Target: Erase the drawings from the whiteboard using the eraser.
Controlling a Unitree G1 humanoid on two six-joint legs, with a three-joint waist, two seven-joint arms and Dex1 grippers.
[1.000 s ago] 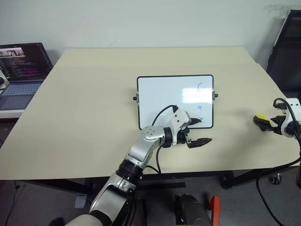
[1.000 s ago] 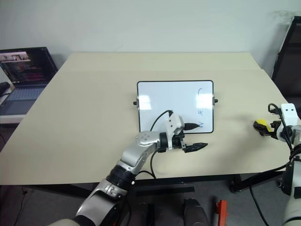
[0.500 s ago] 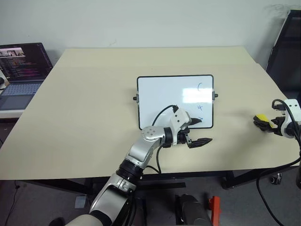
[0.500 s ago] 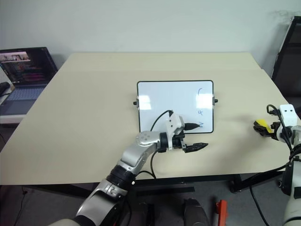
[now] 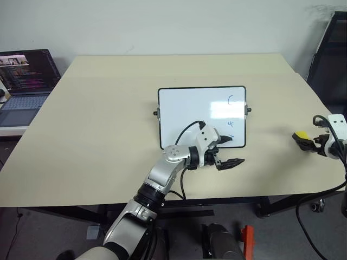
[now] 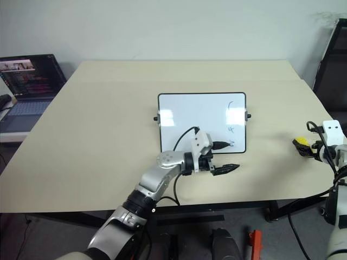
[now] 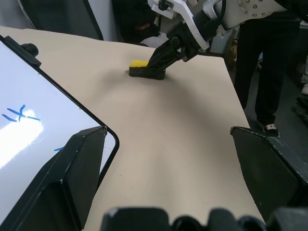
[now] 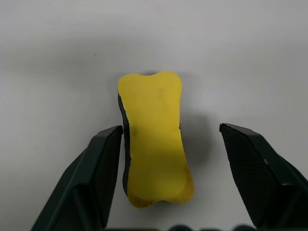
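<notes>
1. Head views: The whiteboard [image 5: 202,116] stands in the middle of the table [image 5: 97,124]. Small blue drawings [image 5: 230,123] sit near its right end. The left gripper [image 5: 230,151] hangs at the board's near right corner, with its two fingers apart and nothing between them. The eraser [image 5: 300,135] is a small yellow block far off to the right, near the table edge. The right gripper [image 5: 302,140] is right at it.

2. Left wrist view: The board's corner [image 7: 103,131] shows, with blue marks on it. Across the table the eraser [image 7: 140,64] lies flat, and the right gripper [image 7: 156,63] has its black fingers down around it.

3. Right wrist view: The eraser [image 8: 154,136] lies between the two black fingers [image 8: 98,168]. One finger is just beside its long side. The other stands apart, with a gap. It is not pinched yet.

4. How it will handle: It looks small, light and a bit soft, with a dark pad under the yellow top. It is narrower in the middle, so that looks like the best place to squeeze, on the two long sides. A gentle, firm squeeze should do. It may slide on the smooth table.
</notes>
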